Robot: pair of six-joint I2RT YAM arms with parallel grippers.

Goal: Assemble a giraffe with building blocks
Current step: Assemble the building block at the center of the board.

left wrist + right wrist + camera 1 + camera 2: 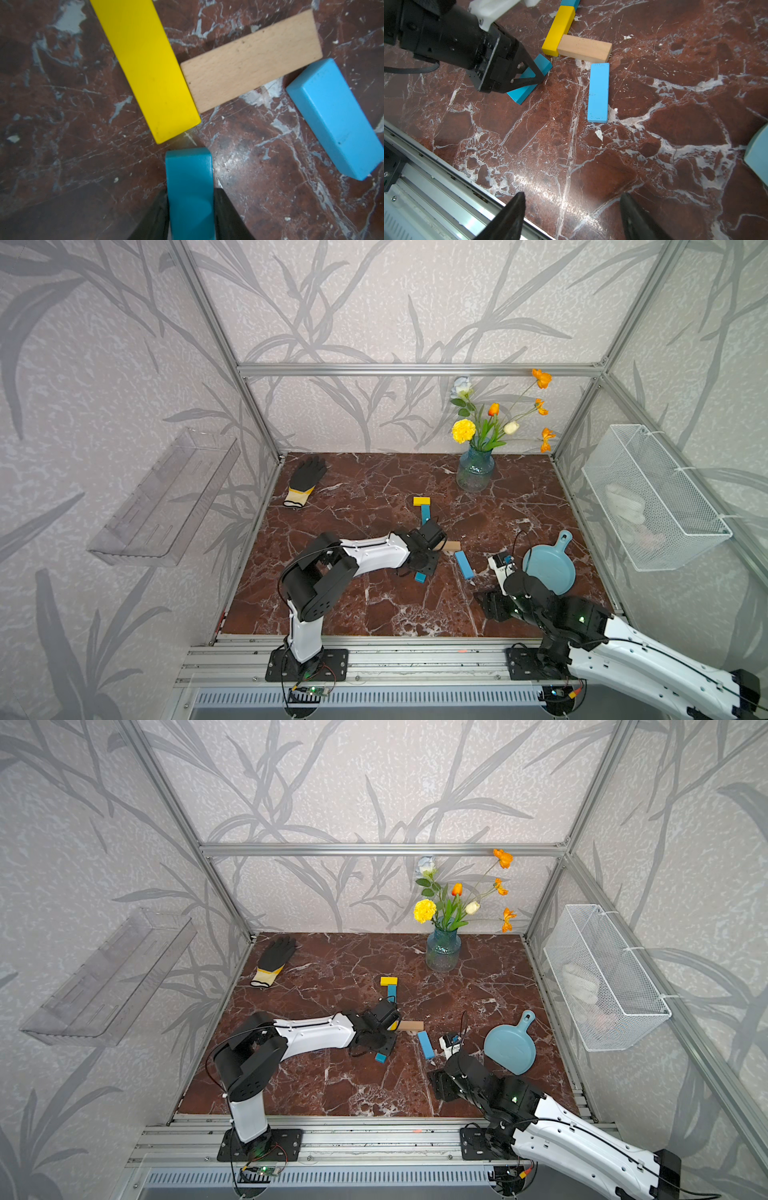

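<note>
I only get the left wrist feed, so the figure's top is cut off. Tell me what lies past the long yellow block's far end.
Observer: A teal neck block sits at its end, capped by a short yellow block laid crosswise.
Operator: Report the right end effector.
Observer: The right end effector is open and empty, above bare marble tabletop near the front rail.
Operator: Name what sits beside that arm.
Observer: A light-blue scoop, its handle pointing away from the robot.

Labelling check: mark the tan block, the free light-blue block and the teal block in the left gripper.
tan block [584,48], right wrist view, top face centre.
light-blue block [598,92], right wrist view, top face centre.
teal block [189,176], left wrist view, upper face.
</note>
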